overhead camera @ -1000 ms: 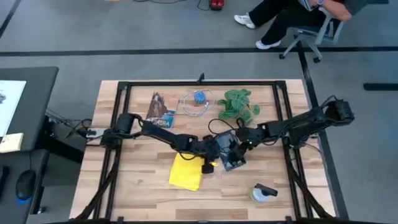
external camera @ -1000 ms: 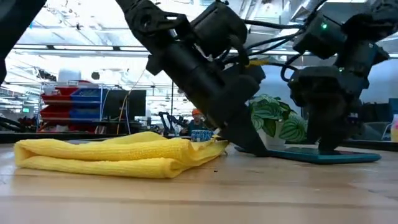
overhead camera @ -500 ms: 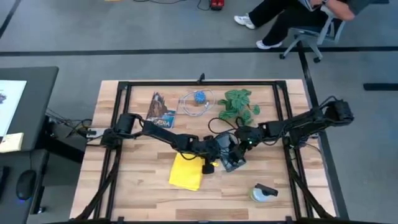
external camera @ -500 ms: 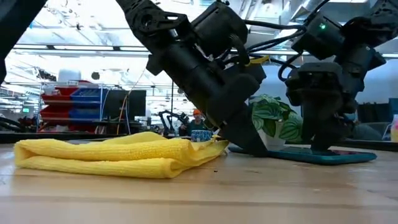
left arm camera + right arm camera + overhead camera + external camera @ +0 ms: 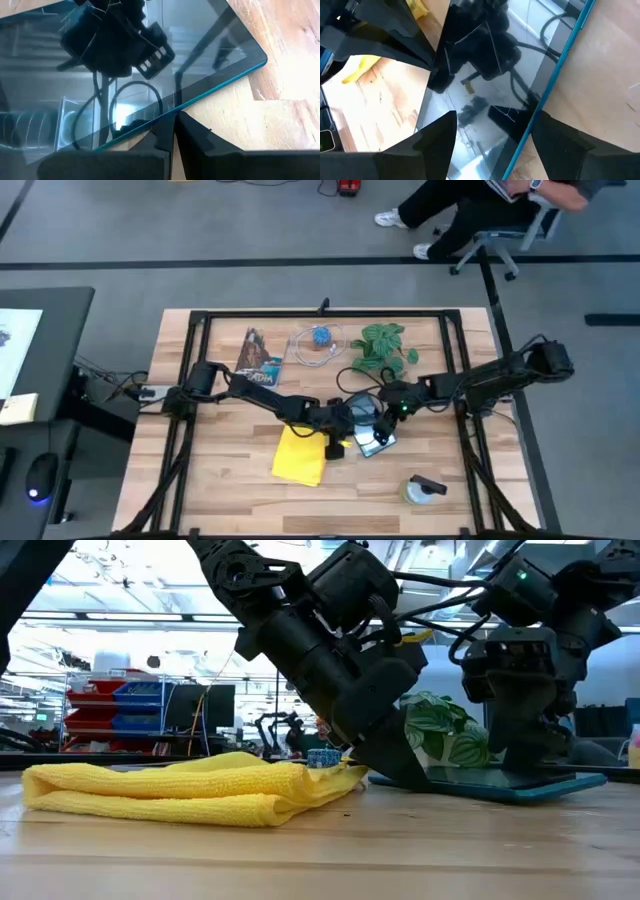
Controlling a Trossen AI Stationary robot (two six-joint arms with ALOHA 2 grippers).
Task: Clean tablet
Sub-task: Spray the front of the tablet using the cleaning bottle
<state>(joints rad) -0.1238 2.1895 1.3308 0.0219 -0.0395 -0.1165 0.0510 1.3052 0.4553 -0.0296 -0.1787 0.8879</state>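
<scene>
Wooden bench (image 5: 220, 490), centre: tablet (image 5: 378, 444), stiff, slick, breakable; grip by edges. Left gripper (image 5: 173, 131) pressed together at 9 o'clock; right gripper (image 5: 492, 120) spread, 3 o'clock.

The tablet (image 5: 374, 439) lies flat near the middle of the table (image 5: 200, 500). Just beside it, toward the left arm's side, lies the cloth (image 5: 298, 457), its near corner close to the tablet's edge. Beyond the tablet, toward the table's far edge, sits the plant (image 5: 383, 347); further left of the plant lie a coiled cable (image 5: 317, 344) and then the booklet (image 5: 256, 358). On the near side of the tablet, toward the right, stands a small container (image 5: 422, 490), well apart from it.
</scene>
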